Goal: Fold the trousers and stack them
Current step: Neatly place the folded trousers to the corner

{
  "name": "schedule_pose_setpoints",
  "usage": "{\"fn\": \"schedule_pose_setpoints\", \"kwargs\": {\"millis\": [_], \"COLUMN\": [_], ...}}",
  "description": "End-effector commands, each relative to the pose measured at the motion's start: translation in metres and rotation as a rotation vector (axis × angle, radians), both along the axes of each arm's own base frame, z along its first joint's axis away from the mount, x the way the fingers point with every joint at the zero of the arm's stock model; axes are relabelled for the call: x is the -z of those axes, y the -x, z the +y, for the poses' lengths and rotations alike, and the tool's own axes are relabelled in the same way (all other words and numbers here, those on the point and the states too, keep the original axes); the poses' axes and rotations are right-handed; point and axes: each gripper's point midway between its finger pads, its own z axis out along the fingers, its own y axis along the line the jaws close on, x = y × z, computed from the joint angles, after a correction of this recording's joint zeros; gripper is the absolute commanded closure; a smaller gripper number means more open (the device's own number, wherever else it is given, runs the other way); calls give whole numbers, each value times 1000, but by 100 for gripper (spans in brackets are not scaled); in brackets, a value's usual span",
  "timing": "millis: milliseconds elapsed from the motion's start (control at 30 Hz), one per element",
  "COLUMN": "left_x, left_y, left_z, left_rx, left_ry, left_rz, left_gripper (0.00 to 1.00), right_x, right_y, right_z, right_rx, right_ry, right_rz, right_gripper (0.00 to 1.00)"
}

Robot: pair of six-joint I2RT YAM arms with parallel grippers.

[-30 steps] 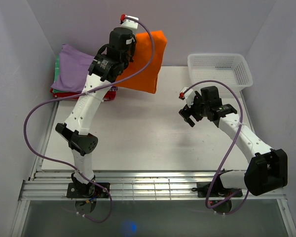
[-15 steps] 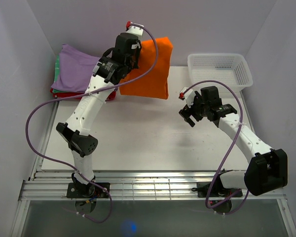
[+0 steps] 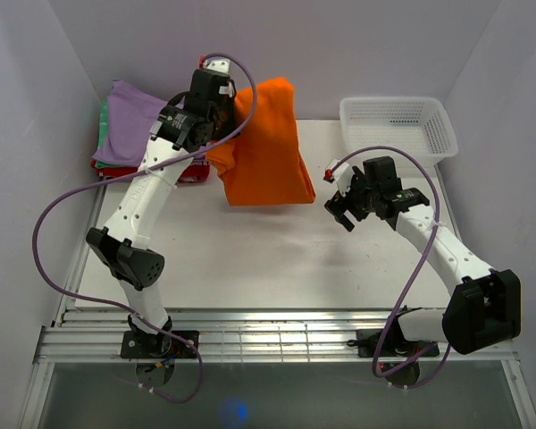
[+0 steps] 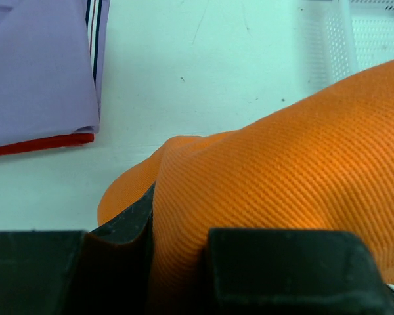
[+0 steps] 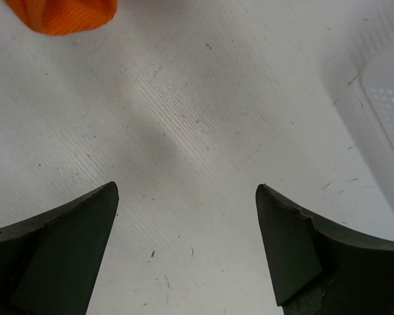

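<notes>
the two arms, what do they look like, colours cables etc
Left arm and right arm: white links, bulky black joint housings. A purple cable loops along each from base to wrist, tipped by a small red plug. Fingers are black and wedge-shaped.

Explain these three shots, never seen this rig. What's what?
Two robot arms are bolted at the near edge of a white table. The wide picture looks down from above and behind them; the other two come from a camera on each wrist. The left hand is shut on the bright orange soft-cloth trousers, holding that end up. The right hand hovers open, empty. Far left: a stack of folded garments, lilac-purple one on top. Far right: a white mesh plastic basket.
</notes>
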Motion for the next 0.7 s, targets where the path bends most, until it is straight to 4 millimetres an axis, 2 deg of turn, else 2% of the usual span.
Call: {"fn": "schedule_pose_setpoints", "kwargs": {"millis": [0, 33, 100, 167, 200, 233, 267, 300, 400, 433, 467, 500, 533, 567, 600, 633, 667], "left_x": [-104, -100, -110, -106, -112, -112, -106, -105, -84, -65, -52, -45, -7, 9, 24, 40, 51], "left_y": [10, 4, 0, -13, -17, -26, -38, -51, -83, -97, -105, -124, -133, -140, -160, -167, -177], "left_z": [17, 14, 14, 17, 23, 38, 46, 77, 124, 162, 178, 222, 241, 260, 264, 297, 310], "left_rx": [-30, -26, -28, -52, -70, -110, -135, -201, -288, -366, -399, -457, -480, -503, -400, -414, -427], "left_ry": [335, 336, 353, 350, 357, 360, 364, 373, 426, 420, 433, 434, 435, 454, 492, 496, 496], "left_rz": [-199, -188, -211, -211, -233, -241, -233, -242, -209, -190, -173, -218, -158, -155, -173, -169, -153], "left_gripper": [100, 100, 100, 100, 100, 100, 100, 100, 100, 100, 100, 100, 100, 100, 100, 99, 99], "right_x": [-24, -23, -24, -23, -23, -22, -21, -20, -15, -12, -10, -9, -7, -6, -6, -4, -3], "right_y": [-9, -10, -11, -12, -13, -14, -13, -13, -12, -12, -12, -12, -14, -14, -14, -14, -14], "right_z": [-1, -2, -1, -3, -3, -4, -4, -5, -6, -6, -6, -6, -5, -4, -4, -3, -3], "right_rx": [3, 7, 6, 9, 10, 12, 13, 12, 12, 12, 10, 10, 8, 7, 6, 3, 1], "right_ry": [-1, 5, 8, 17, 20, 27, 30, 34, 41, 46, 47, 48, 48, 46, 45, 43, 44], "right_rz": [-52, -49, -51, -47, -48, -48, -44, -41, -31, -25, -21, -18, -11, -7, -5, 2, 6], "right_gripper": [10, 10, 10, 10, 10, 10, 10, 10, 10, 10, 10, 10, 10, 10, 10, 10, 10]}}
